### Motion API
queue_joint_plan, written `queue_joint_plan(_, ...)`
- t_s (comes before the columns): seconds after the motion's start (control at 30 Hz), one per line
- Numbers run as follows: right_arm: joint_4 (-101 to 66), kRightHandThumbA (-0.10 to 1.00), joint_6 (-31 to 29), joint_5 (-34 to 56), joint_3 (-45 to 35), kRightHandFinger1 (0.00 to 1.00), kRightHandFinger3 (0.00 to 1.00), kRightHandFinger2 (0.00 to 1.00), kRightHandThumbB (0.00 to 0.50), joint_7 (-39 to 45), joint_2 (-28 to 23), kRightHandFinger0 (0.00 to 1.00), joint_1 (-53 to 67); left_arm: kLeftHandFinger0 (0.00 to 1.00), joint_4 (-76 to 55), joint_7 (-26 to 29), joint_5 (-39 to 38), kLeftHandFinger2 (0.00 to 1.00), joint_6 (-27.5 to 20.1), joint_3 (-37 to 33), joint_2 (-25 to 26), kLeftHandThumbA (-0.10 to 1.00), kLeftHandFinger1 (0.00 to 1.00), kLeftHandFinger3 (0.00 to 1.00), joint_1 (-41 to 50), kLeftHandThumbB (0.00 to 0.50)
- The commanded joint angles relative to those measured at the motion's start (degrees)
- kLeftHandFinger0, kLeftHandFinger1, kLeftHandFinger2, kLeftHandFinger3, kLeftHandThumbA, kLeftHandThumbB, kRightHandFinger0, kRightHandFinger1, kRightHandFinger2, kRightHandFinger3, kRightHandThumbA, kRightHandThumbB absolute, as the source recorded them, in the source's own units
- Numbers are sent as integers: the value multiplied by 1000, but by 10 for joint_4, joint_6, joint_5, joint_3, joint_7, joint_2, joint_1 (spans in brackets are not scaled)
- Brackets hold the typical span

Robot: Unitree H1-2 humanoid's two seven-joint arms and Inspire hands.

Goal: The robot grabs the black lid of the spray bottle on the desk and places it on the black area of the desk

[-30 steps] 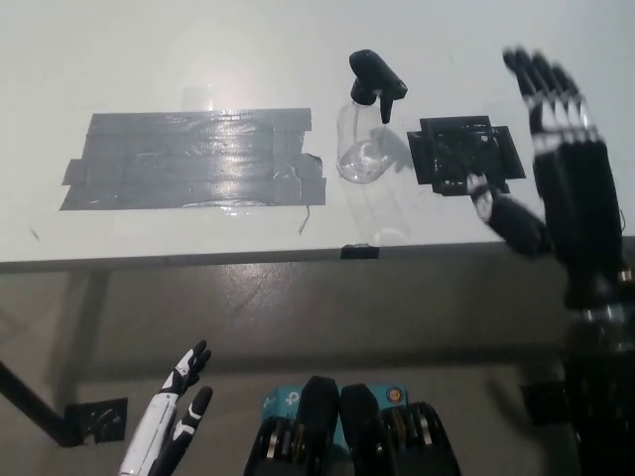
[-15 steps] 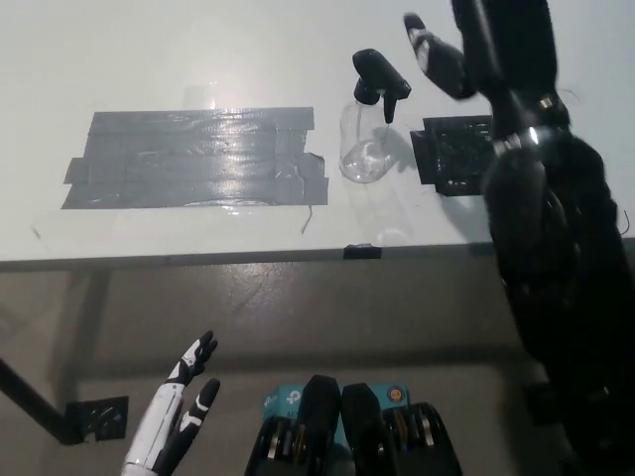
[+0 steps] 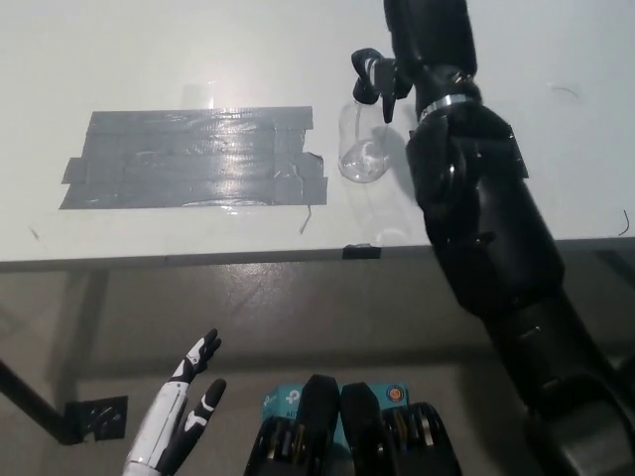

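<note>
My right hand (image 3: 422,40) is above the desk at the top edge of the view (image 3: 198,59), right at the spray bottle (image 3: 362,149). The hand sits just beside the black lid (image 3: 372,79), on its right side, and looks to be touching or overlapping the trigger end. My fingers are open, not closed on the lid; the hand is a dark mass at the top of the view and the arm covers most of it. My black right arm (image 3: 486,248) runs from the bottom right diagonally up across the desk front edge to the bottle.

The lid is on top of the clear bottle. The bottle body hangs below the lid toward me. It sits near the middle of the desk, just right of the grey tape patch (image 3: 193,159). The bottle's bottom is near the tape's right edge, not clearly touching it.

The tape patch is a wide, shiny rectangle left of the bottle, with loose ends on its right side.

My white left hand (image 3: 184,421) rests low at the lower left, below the desk edge, well apart from everything, fingers spread, holding nothing.
</note>
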Motion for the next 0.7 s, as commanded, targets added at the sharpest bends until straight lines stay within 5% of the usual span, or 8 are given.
queue_joint_plan(0.0,23,842,31,21,0,1000,1000,1000,437,-43,14,1000,-34,1000,-22,-4,9,1000,-4,-3,3,1000,1000,1000,-1,172)
queue_joint_plan(0.67,202,706,31,73,21,1000,1000,1000,440,-122,22,1000,-73,1000,-27,-9,17,1000,0,0,19,1000,1000,1000,-9,171)
